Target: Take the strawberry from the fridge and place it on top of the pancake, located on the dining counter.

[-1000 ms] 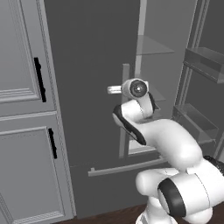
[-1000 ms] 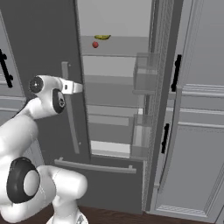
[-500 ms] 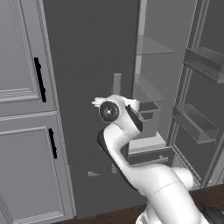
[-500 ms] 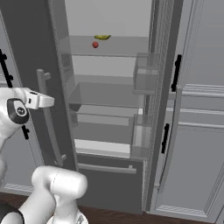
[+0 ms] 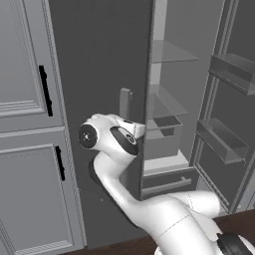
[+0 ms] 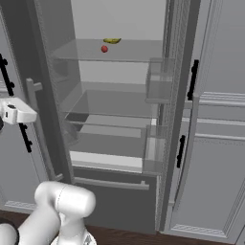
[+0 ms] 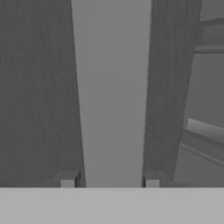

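The fridge (image 6: 119,19) stands with both doors open, its pale inside and glass shelves showing. The strawberry (image 6: 104,49), tiny and red, lies on the top shelf. My gripper (image 7: 109,180) is at the left door's long grey bar handle (image 7: 111,87), which fills the gap between the two fingertips (image 7: 68,179). In the left base view the arm reaches up to that handle (image 5: 124,102) on the dark door (image 5: 99,60). My hand (image 6: 18,113) shows at the left edge of the right base view. The pancake and the dining counter are out of view.
A small yellow fruit (image 6: 112,40) lies just behind the strawberry. The right door (image 5: 224,144) hangs open with clear bins (image 6: 160,81). Light grey cabinets with black handles flank the fridge (image 5: 30,99) (image 6: 220,119). A freezer drawer (image 6: 110,184) sits below.
The arm has swept left and pulled the left fridge door wider open, so more of the shelves show. The strawberry has not moved.
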{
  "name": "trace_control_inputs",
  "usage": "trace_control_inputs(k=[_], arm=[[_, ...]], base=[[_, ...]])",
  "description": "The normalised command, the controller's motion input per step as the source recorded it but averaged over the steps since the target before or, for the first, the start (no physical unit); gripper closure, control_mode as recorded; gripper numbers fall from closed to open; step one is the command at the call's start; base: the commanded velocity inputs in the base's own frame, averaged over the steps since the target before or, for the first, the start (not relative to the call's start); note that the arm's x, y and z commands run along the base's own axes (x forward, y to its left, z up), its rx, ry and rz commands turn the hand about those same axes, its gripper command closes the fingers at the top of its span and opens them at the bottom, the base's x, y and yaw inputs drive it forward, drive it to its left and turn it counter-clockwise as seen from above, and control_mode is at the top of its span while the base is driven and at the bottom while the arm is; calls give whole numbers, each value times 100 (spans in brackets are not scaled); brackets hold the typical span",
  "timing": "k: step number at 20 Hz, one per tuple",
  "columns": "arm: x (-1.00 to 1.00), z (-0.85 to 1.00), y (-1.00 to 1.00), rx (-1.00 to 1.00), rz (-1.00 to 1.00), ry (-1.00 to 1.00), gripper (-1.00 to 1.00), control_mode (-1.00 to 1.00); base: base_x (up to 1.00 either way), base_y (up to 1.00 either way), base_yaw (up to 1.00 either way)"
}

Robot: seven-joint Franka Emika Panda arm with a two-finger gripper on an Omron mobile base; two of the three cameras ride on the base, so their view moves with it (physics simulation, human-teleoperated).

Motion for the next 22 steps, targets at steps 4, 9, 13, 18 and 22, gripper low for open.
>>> trace_control_inputs(k=[4,9,13,18,22], arm=[[-46,0,24,0,0,-2,-100,-100],[-94,0,-16,8,13,-16,-100,-100],[-73,0,-72,21,30,-1,-100,-100],[-44,11,-100,53,32,0,-100,-100],[-2,23,-100,79,22,3,-100,-100]], base=[[0,0,0],[0,0,0],[0,0,0],[0,0,0],[0,0,0]])
